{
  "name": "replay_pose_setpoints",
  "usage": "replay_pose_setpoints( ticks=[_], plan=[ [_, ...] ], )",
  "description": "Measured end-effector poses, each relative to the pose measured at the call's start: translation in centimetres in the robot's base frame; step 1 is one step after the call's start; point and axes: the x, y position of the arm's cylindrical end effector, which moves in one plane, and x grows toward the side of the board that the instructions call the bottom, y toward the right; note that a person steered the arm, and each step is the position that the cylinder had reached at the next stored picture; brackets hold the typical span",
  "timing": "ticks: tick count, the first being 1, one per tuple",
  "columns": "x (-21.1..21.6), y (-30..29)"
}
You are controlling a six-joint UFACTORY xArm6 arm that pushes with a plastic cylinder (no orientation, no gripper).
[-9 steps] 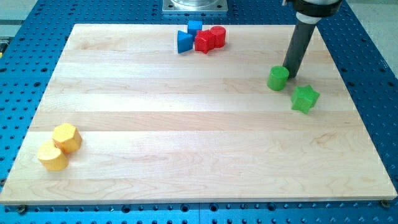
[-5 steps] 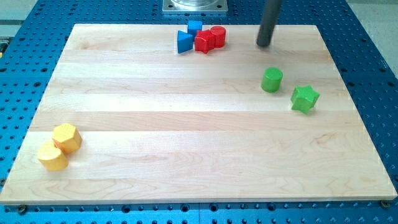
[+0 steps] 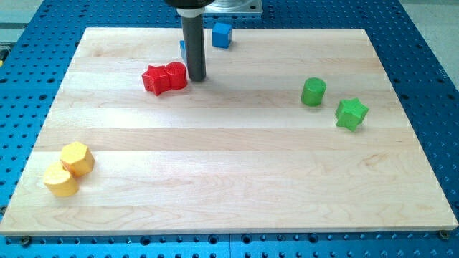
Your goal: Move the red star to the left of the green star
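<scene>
The red star [image 3: 153,79] lies on the wooden board [image 3: 229,179] left of centre near the view's top, touching a red cylinder [image 3: 176,74] on its right. My tip [image 3: 196,77] stands right against the red cylinder's right side. The green star [image 3: 351,113] lies far off at the view's right, with a green cylinder [image 3: 313,92] just up and left of it. The red star is well to the left of the green star, a wide stretch of board between them.
A blue cube [image 3: 221,34] sits near the board's top edge. A blue block [image 3: 183,50] is mostly hidden behind my rod. Two yellow blocks [image 3: 77,158] [image 3: 60,180] touch each other at the bottom left. The blue perforated table surrounds the board.
My tip swept from the top right across to the left. The red star and red cylinder were pushed down and left, away from the blue blocks. The green blocks stayed put.
</scene>
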Motion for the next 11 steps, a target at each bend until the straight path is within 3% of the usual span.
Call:
replay_pose_setpoints(
  ticks=[2, 3, 4, 6, 8, 9, 10, 11],
  plan=[
    [-2.2, -9.9],
    [0.7, -16.0],
    [4.3, -17.0],
    [4.8, -3.0],
    [3.5, -3.0],
    [2.1, 2.7],
    [4.1, 11.4],
    [7.8, 16.3]
  ],
)
